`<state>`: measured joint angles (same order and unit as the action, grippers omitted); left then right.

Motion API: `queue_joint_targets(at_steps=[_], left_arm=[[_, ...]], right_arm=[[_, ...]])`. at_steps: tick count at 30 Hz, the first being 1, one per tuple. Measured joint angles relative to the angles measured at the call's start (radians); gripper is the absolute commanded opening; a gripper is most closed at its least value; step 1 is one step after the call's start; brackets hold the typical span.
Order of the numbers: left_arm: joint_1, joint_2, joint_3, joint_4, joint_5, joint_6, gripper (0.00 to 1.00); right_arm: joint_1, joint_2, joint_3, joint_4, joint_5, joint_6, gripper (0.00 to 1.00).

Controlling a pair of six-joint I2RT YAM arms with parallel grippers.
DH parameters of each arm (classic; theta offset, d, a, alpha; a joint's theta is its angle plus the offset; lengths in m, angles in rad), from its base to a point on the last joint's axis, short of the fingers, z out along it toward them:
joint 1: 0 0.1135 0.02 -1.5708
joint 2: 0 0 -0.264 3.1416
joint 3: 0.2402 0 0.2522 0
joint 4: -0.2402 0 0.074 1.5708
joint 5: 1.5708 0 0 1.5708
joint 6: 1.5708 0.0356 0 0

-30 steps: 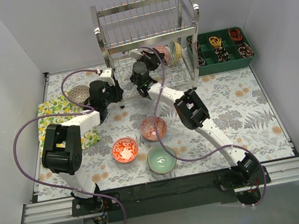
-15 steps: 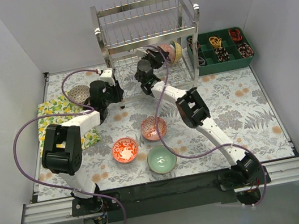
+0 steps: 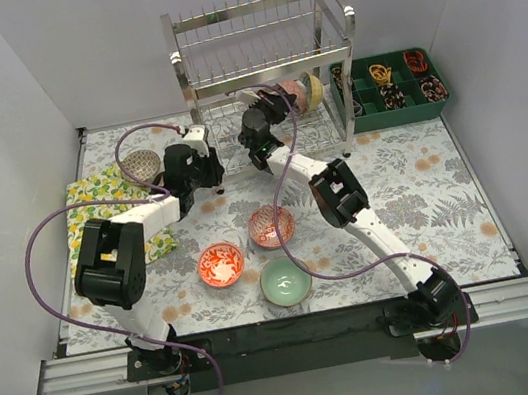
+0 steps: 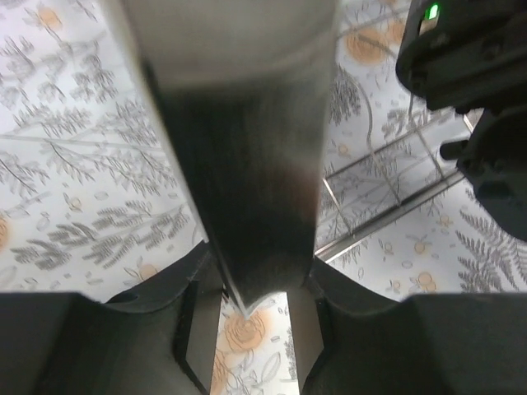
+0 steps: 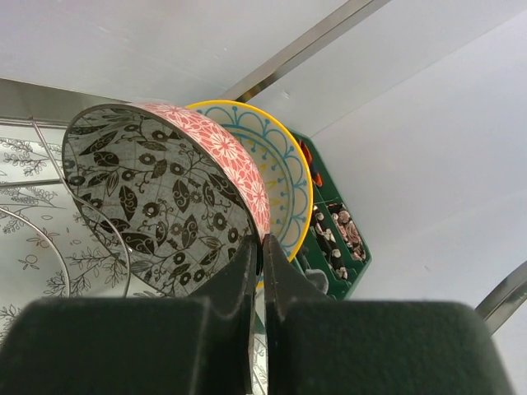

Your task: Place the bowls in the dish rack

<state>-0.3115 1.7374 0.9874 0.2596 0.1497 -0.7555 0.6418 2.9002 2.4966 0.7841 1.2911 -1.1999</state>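
The chrome dish rack [image 3: 260, 51] stands at the back. My right gripper [image 3: 277, 106] is shut on the rim of the dark grey patterned bowl [image 5: 156, 206], pink-red outside, and holds it on edge in the rack's lower tier [image 3: 288, 94]. The yellow-centred bowl [image 5: 276, 169] stands right behind it [image 3: 312, 90]. My left gripper [image 3: 207, 161] is shut on the rack's front left leg [image 4: 247, 148], which fills the left wrist view between my fingers [image 4: 191, 317]. The orange-red bowl [image 3: 220, 264], pink-red bowl [image 3: 271, 225] and pale green bowl [image 3: 285, 281] sit on the mat. The grey speckled bowl [image 3: 139, 165] is at the left.
A green compartment tray [image 3: 389, 83] with small items stands right of the rack. A yellow floral cloth [image 3: 107, 198] lies at the left under my left arm. My right arm stretches over the mat's middle, right of the pink-red bowl. White walls close the sides and back.
My right gripper still holds the dark grey bowl in the rack's lower tier, beside the yellow-centred bowl. My left gripper has shifted slightly right at the rack's leg.
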Motion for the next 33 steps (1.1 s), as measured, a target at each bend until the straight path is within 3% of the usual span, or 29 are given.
queue_joint_targets(at_steps=[1, 6, 8, 19, 21, 22, 33], left_arm=[[-0.003, 0.0, -0.004, -0.013, 0.001, -0.002, 0.35], [-0.014, 0.0, -0.016, -0.026, 0.0, -0.019, 0.43], [-0.015, 0.0, -0.016, -0.024, 0.0, -0.026, 0.44], [-0.019, -0.023, -0.055, 0.018, -0.032, -0.026, 0.67], [-0.019, -0.025, -0.06, 0.029, -0.036, -0.018, 0.77], [-0.019, -0.026, -0.064, 0.036, -0.04, -0.01, 0.98], [-0.026, -0.141, -0.186, 0.046, -0.074, 0.039, 0.98]], right_arm=[[0.0, 0.0, 0.0, 0.0, 0.0, 0.001, 0.34], [0.013, 0.0, -0.006, 0.009, -0.011, -0.011, 0.4], [0.024, -0.001, -0.019, 0.031, -0.014, -0.026, 0.48], [0.067, -0.053, -0.159, 0.177, -0.038, -0.174, 0.49], [0.072, -0.077, -0.203, 0.214, -0.039, -0.22, 0.48], [0.074, -0.092, -0.229, 0.245, -0.04, -0.248, 0.48], [0.098, -0.365, -0.61, 0.475, -0.043, -0.543, 0.48]])
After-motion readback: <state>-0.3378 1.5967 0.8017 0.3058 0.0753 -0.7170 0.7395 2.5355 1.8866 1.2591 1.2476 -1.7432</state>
